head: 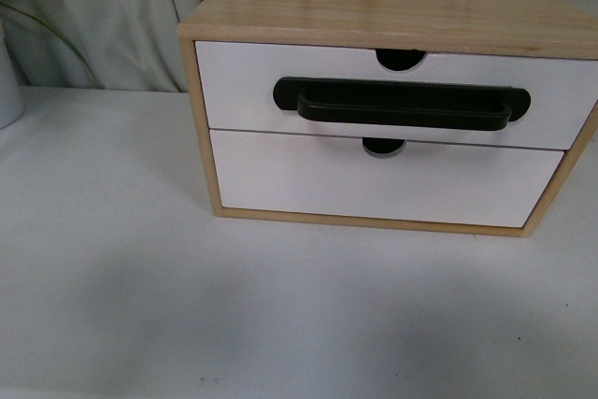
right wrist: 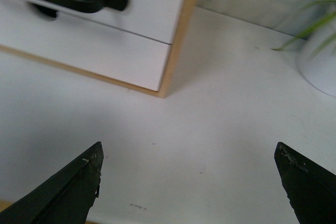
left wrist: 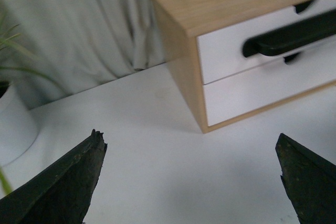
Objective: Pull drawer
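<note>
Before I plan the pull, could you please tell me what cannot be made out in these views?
Inside of the drawer: front view, hidden behind its closed white front.
Handle: left wrist view, one end cut off by the edge.
Plant pot: front view, cut off by the left edge.
Left gripper, right gripper: only open fingertips in wrist views; absent from front view.

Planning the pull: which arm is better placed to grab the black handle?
Probably right: the handle sits right of centre in the front view. The left tool and right tool are both open.
</note>
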Robot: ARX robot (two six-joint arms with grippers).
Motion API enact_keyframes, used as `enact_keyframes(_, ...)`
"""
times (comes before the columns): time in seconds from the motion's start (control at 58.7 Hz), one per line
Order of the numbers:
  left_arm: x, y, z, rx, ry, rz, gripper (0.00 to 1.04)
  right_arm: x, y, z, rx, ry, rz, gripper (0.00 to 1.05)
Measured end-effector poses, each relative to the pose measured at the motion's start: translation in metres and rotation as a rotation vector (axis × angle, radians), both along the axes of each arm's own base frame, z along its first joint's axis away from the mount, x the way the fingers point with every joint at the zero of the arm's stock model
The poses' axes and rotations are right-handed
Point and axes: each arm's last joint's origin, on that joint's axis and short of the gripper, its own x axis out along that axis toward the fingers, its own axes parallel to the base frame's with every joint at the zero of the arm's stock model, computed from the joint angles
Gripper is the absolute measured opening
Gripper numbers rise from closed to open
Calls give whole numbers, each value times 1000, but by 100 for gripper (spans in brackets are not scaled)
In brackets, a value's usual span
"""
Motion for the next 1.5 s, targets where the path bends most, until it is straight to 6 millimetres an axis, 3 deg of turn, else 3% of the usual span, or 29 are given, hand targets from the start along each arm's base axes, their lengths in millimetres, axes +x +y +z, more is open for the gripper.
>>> enact_keyframes(0.187, 41, -24, 11, 290, 79, -393, 98, 42, 13, 38, -159, 68, 295, 96)
enact_keyframes(0.375, 81, -46, 46, 575, 100, -643, 98, 63, 28, 56, -289, 130, 537, 96)
enact_keyframes(0.579, 107, -67, 63, 729, 144, -771, 98, 75, 33, 57, -352, 153, 654, 96)
enact_keyframes(0.716, 126, -97, 76, 872, 156, -833, 98, 89, 36, 56, -385, 159, 722, 96)
enact_keyframes(1.005, 148, -139, 65, 1011, 222, -879, 98, 108, 39, 45, -384, 159, 805, 96)
enact_keyframes(1.499, 168, -162, 48, 926, 253, -907, 98, 133, 44, 30, -344, 113, 870, 96)
